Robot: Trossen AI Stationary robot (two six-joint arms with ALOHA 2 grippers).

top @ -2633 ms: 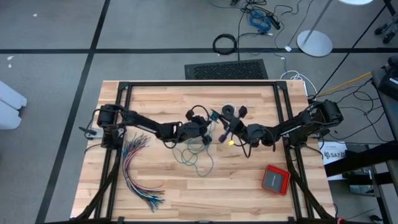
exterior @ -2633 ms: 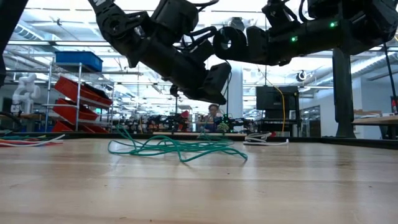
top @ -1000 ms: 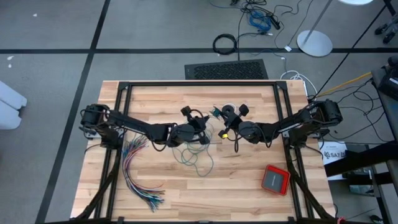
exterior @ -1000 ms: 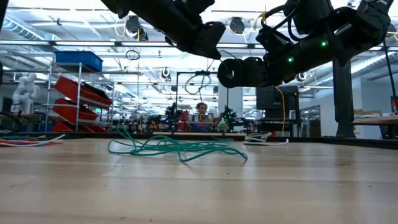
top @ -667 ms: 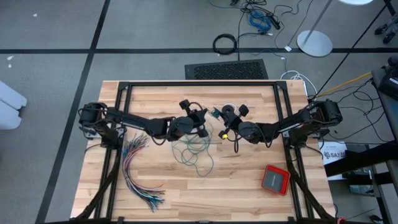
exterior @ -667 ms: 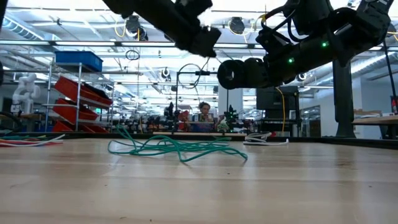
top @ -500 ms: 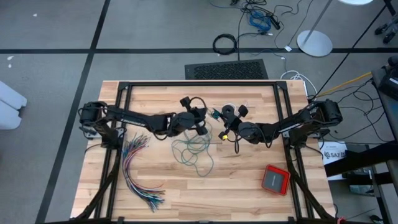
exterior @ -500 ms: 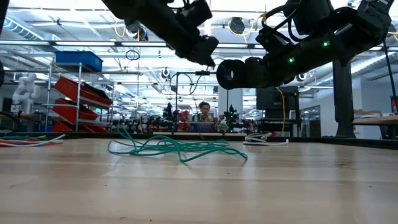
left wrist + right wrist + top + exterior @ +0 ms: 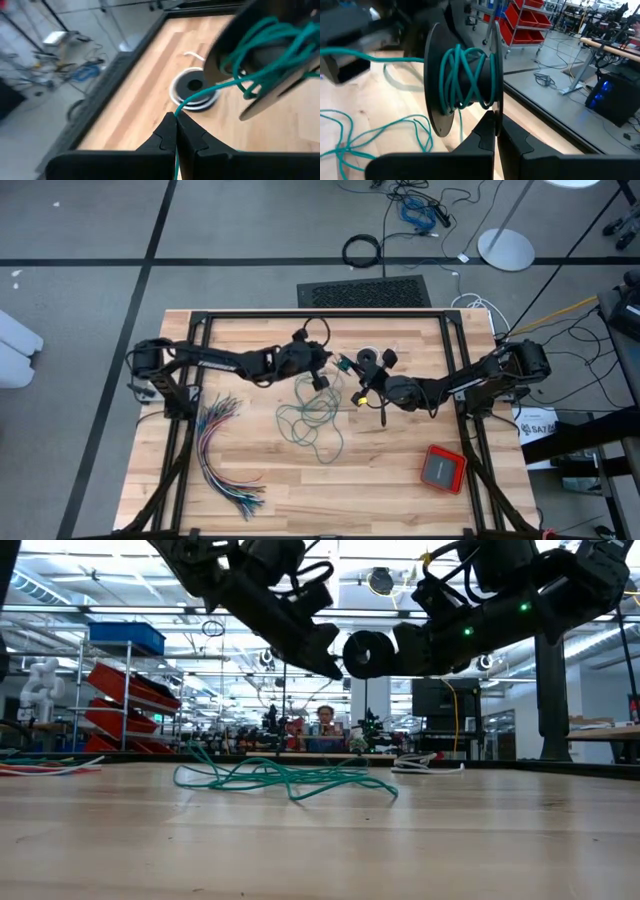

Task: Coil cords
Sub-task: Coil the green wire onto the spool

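L gripper (image 9: 176,120) pinches teal cord (image 9: 315,418), rest loose mid-table. R gripper (image 9: 495,122) clamped on spool (image 9: 462,92) rim, few turns on. Judgement: keep strand taut, lay wraps between flanges, spool steady.

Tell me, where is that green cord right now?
The green cord lies mostly in a loose heap at the middle of the table, below both arms; one end is wound on a black spool held by the right gripper.
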